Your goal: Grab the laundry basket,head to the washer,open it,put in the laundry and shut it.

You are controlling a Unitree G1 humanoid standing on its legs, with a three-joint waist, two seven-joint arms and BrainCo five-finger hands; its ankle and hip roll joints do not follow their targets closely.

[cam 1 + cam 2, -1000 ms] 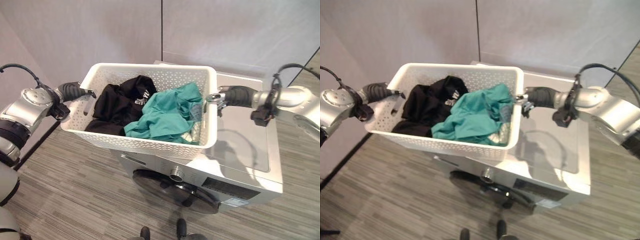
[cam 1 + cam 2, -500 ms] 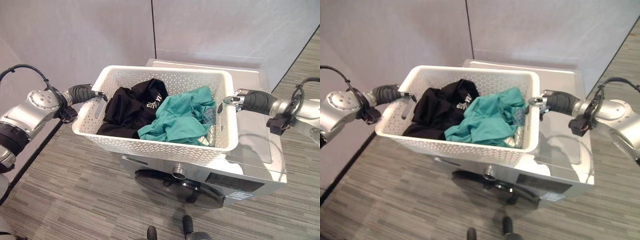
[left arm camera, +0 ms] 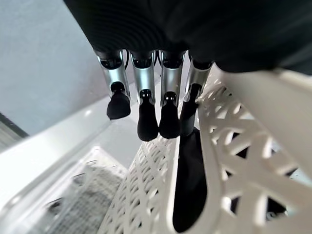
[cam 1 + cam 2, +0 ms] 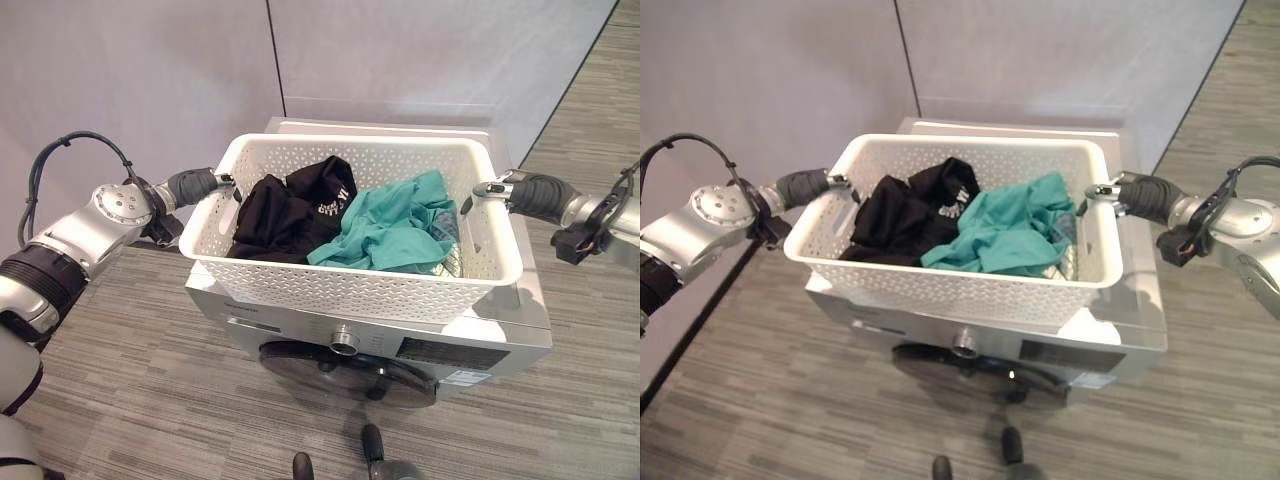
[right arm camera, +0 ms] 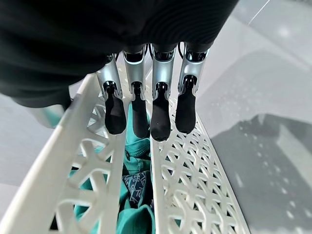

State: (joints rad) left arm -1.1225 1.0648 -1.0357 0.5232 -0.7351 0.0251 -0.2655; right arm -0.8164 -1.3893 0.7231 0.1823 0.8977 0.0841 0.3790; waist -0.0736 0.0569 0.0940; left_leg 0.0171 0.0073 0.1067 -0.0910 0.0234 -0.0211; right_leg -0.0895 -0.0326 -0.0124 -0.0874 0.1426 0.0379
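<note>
No legible text for you here.
White print on the black garment (image 4: pixel 322 208) and a label on the washer's front panel (image 4: pixel 462 378), lower right, are too small to read.

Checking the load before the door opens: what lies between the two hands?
The white laundry basket spans between the left hand and right hand, holding a black garment and teal garment, in both eye views.

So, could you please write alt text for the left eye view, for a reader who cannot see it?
A white laundry basket holding a black garment and a teal garment is over the top of a silver washer. The left hand and the right hand are at its two end handles. The washer's round door faces a striped grey floor.
</note>
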